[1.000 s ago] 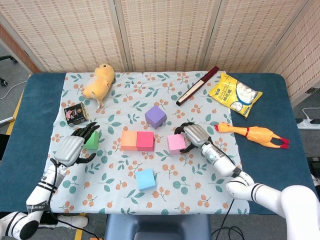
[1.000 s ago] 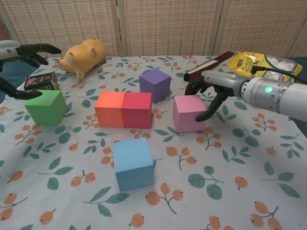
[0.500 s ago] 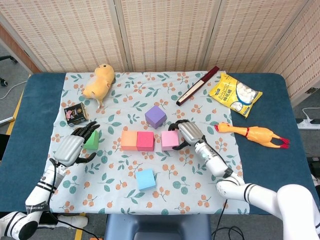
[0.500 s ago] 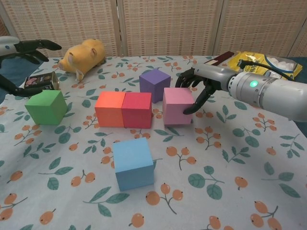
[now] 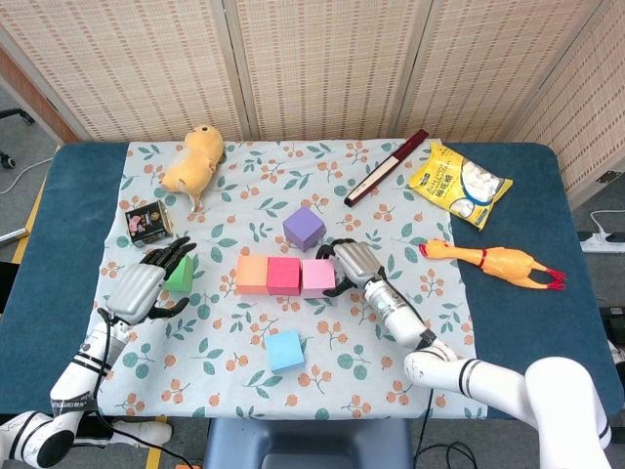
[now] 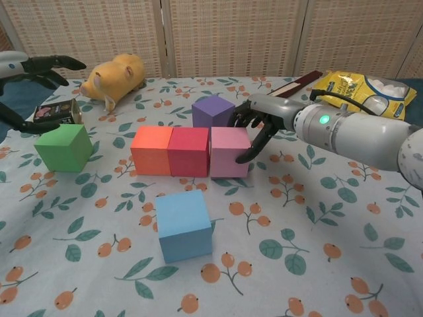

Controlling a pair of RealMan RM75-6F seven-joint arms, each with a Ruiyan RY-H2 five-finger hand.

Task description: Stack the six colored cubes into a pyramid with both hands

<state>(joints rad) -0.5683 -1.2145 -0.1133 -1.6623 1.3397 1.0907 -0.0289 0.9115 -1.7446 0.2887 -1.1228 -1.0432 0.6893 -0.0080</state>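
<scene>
My right hand (image 6: 254, 129) grasps pink cube (image 6: 229, 152), touching red cube (image 6: 189, 151); my left hand (image 5: 146, 283) released, fingers spread over green cube (image 5: 180, 274)

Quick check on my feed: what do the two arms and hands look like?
Both hands, left hand and right hand, have silver-grey backs with black fingers. The forearms are glossy white with dark rings near the wrists. The right forearm shows a small green light and a black cable.
</scene>
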